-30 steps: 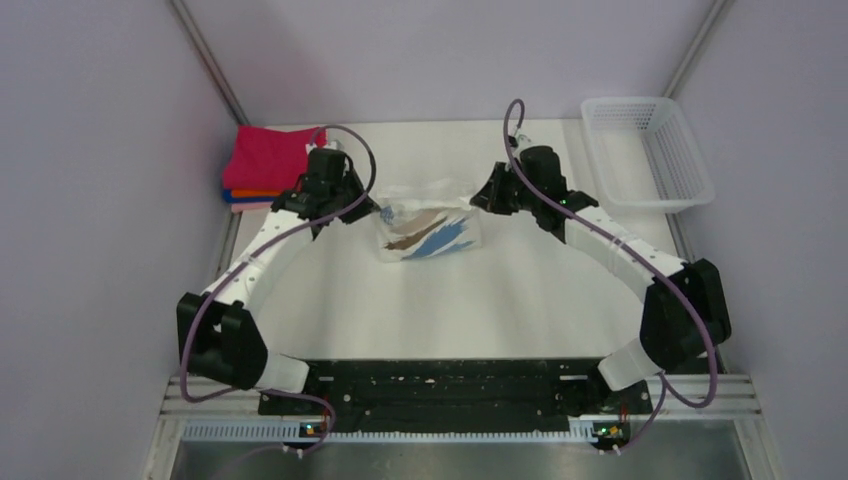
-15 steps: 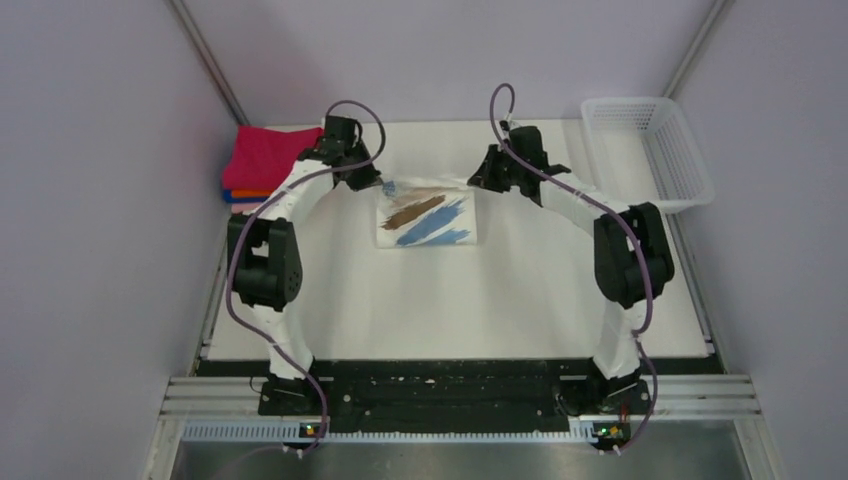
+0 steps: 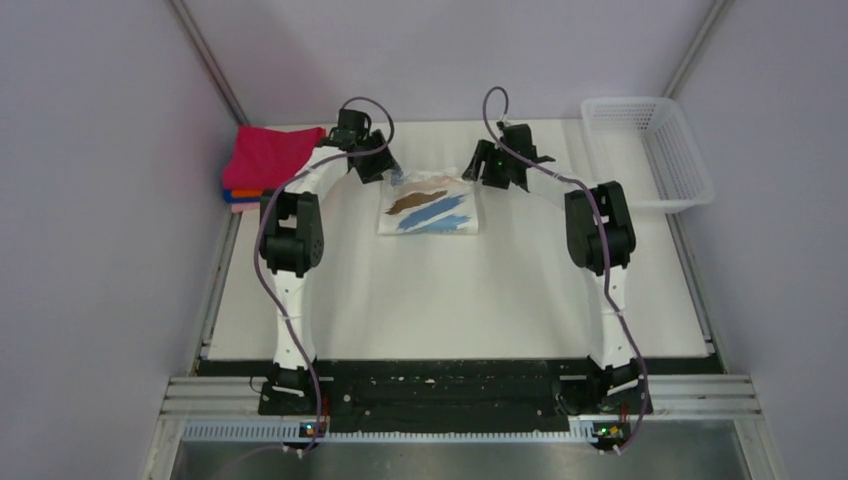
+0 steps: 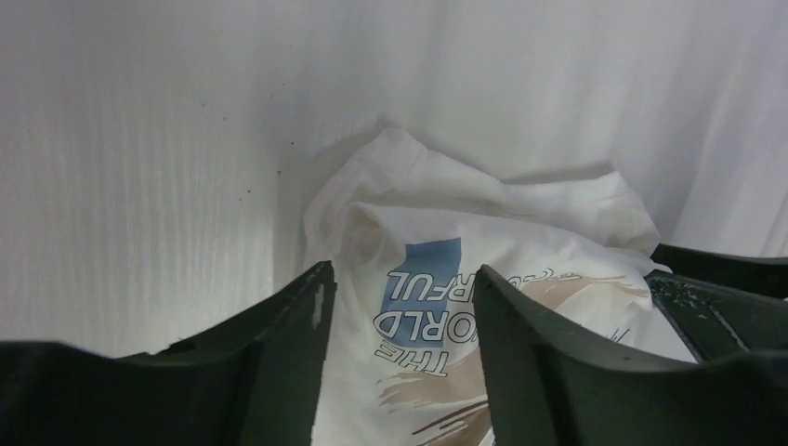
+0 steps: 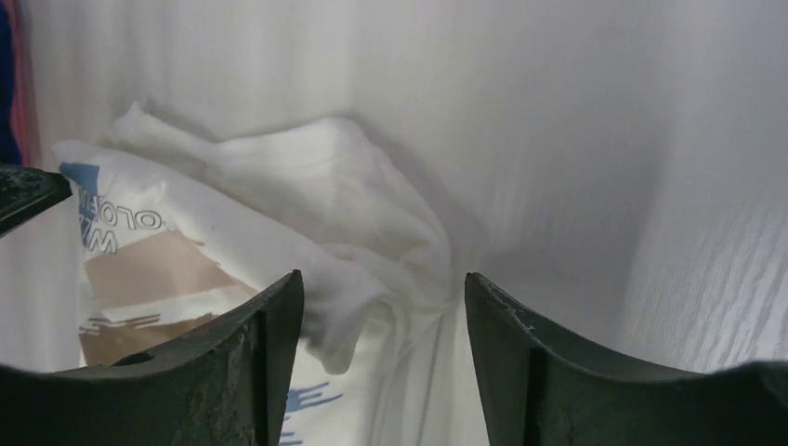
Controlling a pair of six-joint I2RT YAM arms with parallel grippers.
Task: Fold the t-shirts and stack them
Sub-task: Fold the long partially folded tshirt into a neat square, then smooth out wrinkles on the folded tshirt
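Left gripper (image 4: 401, 279) spread, white t-shirt (image 4: 520, 232) beneath (lettering (image 4: 420, 311) legible wrist-view only)

Two arms stand at the near edge of the table (image 3: 450, 300), elbows raised. The left arm (image 3: 290, 240) and right arm (image 3: 600, 235) mirror each other, forearms reaching toward the far edge. The left gripper (image 3: 385, 172) and right gripper (image 3: 470, 172) point inward and down, jaws parted.
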